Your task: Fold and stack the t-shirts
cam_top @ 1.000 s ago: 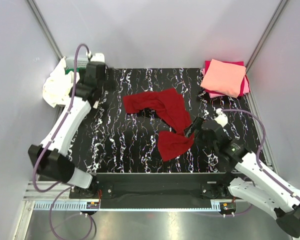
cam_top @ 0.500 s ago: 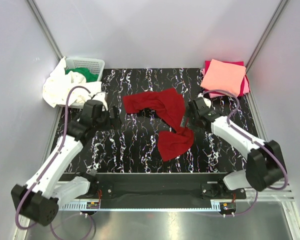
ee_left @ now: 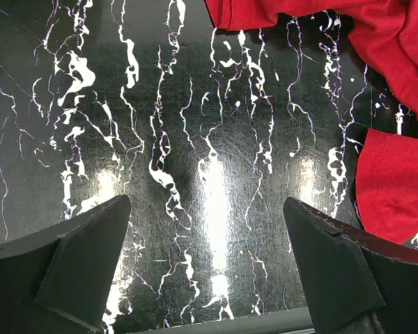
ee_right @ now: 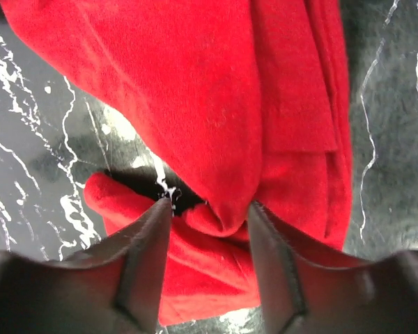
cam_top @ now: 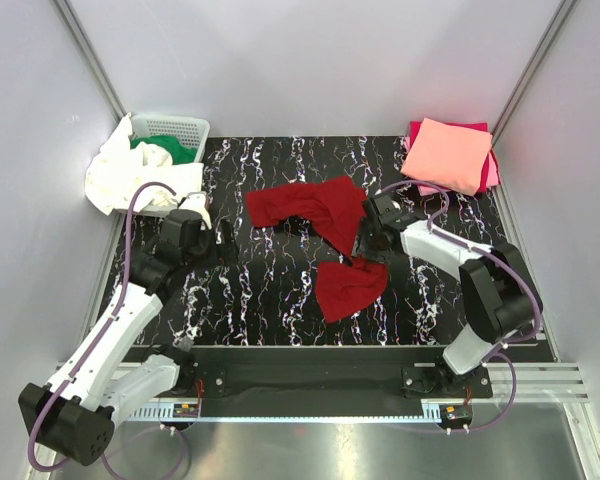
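Right tool point(ee_right: 209, 209) shifted, astride dark red t-shirt point(ee_right: 195, 90)

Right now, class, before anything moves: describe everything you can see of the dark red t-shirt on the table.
The dark red t-shirt looks like soft, plain cloth, unfolded and crumpled. It lies near the middle of the black marbled table. One broad part stretches to the left and a smaller part lies toward the near edge, and a twisted, bunched neck joins them. Hemmed edges show. The right gripper has a finger on either side of a fold at that neck. The fold is not yet pinched tight.
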Available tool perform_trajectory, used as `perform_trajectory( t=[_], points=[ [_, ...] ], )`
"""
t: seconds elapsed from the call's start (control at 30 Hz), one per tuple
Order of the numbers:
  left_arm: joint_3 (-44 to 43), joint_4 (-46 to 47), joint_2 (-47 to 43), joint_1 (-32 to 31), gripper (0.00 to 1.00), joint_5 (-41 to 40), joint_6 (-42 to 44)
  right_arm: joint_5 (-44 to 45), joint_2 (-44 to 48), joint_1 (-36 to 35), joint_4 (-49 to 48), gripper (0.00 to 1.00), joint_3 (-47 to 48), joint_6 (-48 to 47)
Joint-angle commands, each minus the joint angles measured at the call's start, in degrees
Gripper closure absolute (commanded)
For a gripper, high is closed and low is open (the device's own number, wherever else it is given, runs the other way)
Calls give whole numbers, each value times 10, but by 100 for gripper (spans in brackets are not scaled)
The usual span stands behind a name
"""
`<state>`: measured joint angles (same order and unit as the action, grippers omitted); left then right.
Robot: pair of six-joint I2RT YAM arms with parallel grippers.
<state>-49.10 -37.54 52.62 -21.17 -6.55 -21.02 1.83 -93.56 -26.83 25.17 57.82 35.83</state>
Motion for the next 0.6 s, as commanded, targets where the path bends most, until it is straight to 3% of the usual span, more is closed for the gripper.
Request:
perform_trajectory(
  t=[0.0,0.07,0.1,0.17,0.2,0.37,0.43,0.57],
  points=[
    [1,26,-6,-5,1,-16,-3,-10,-16,0,-23,52,33,-15],
    [1,24,-9,-5,1,-21,-4,-15,-30,2,-21,62,42,-21],
    [1,24,-9,-5,1,-22,-4,-16,-32,3,-22,81,43,-23],
    [1,23,-10,-6,1,-26,-3,-16,-25,2,-21,97,49,-24],
    [1,23,-10,-7,1,-27,-4,-16,-22,3,-14,100,53,-25],
    [1,21,-12,-8,1,-34,-4,-95,26,-25,38,100,134,-96],
    [1,23,-13,-8,1,-33,-3,-100,57,-74,74,100,182,-147],
    [3,26,-14,-8,1,-31,-5,-132,147,-141,128,100,161,-162]
  ],
)
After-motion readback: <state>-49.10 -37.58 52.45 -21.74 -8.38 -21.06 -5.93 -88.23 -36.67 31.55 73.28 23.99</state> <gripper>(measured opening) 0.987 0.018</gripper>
